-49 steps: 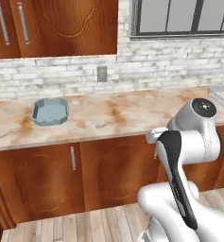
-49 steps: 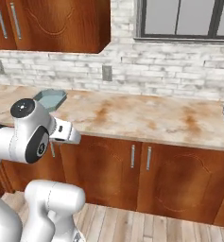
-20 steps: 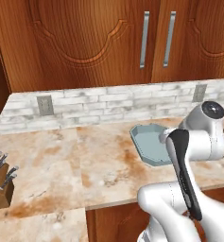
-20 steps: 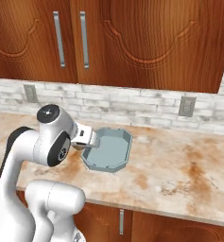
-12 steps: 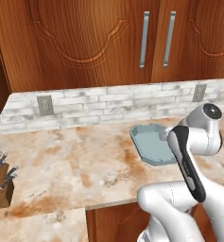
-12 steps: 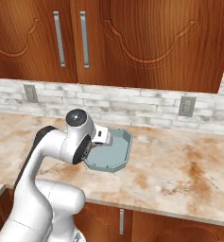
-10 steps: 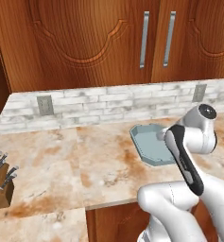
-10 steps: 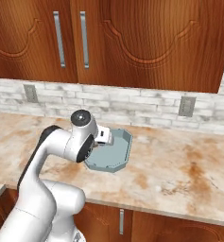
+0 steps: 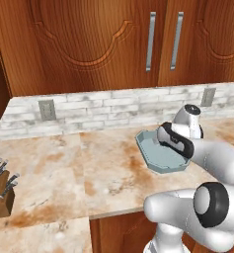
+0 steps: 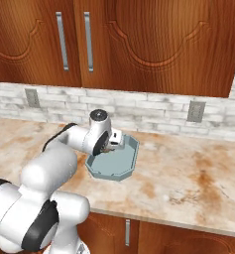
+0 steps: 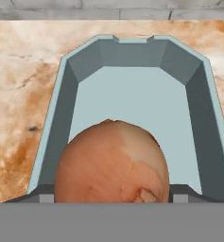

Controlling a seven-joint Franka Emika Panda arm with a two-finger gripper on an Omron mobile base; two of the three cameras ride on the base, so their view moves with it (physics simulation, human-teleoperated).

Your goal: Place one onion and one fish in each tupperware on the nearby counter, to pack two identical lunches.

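Low in the hand view, nearest the lens, an orange-brown round onion (image 11: 112, 163) sits between the gripper's (image 10: 108, 147) spread jaws; whether they pinch it cannot be told. Behind it lies the blue-grey shallow tray with cut corners (image 11: 54, 127), its floor bare, resting on the mottled beige-and-orange stone counter (image 9: 79, 173) at centre frame. No readable writing shows on either.
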